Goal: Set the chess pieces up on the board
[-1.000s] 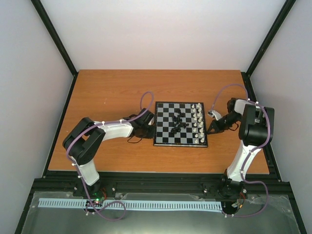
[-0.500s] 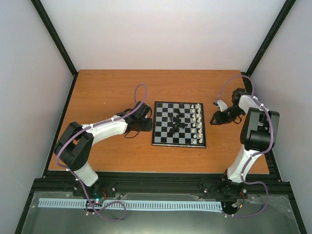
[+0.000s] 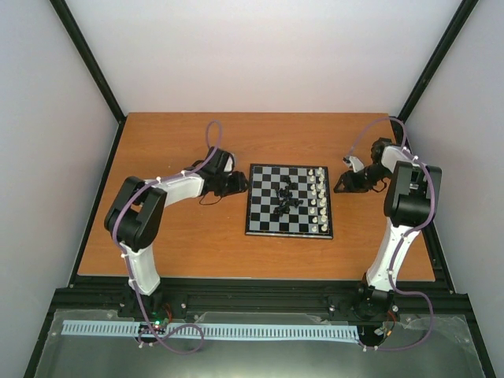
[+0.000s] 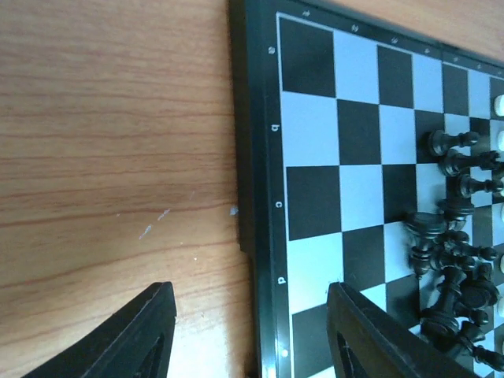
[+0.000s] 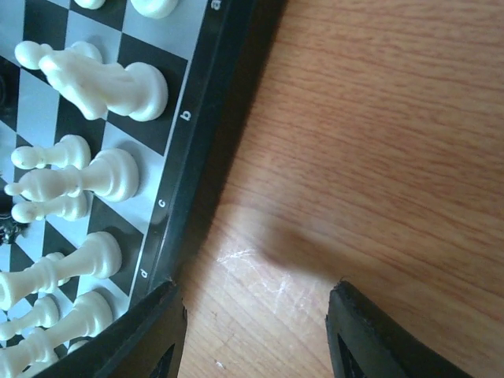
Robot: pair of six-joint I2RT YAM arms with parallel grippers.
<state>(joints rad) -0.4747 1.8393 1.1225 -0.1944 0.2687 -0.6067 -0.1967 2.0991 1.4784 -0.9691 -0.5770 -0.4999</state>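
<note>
The board (image 3: 263, 217) lies flat on the right half of the tabletop (image 3: 173, 150), its sides square to the tabletop's edges. The white pieces (image 3: 319, 197) stand in two files along its right side, running from the far edge to the near edge. The black pieces (image 3: 285, 198) are bunched in a loose heap around the middle squares; in the left wrist view several lean across one another, and how many stand upright cannot be told. The left files of the board are bare.

The left tool (image 4: 248, 293) sits low just left of the board's far-left corner, pointing right at it. Its jaws are spread wide and hold nothing; between them show only the board's black border, with the edge letters b, c and d, a strip of wood, and some of the board's edge squares.

The right tool (image 5: 256, 293) is just right of the board near its far-right corner, pointing left. Its jaws are also spread wide and empty, framing the board's border and bare wood, with the white files close beyond the left jaw.
</note>
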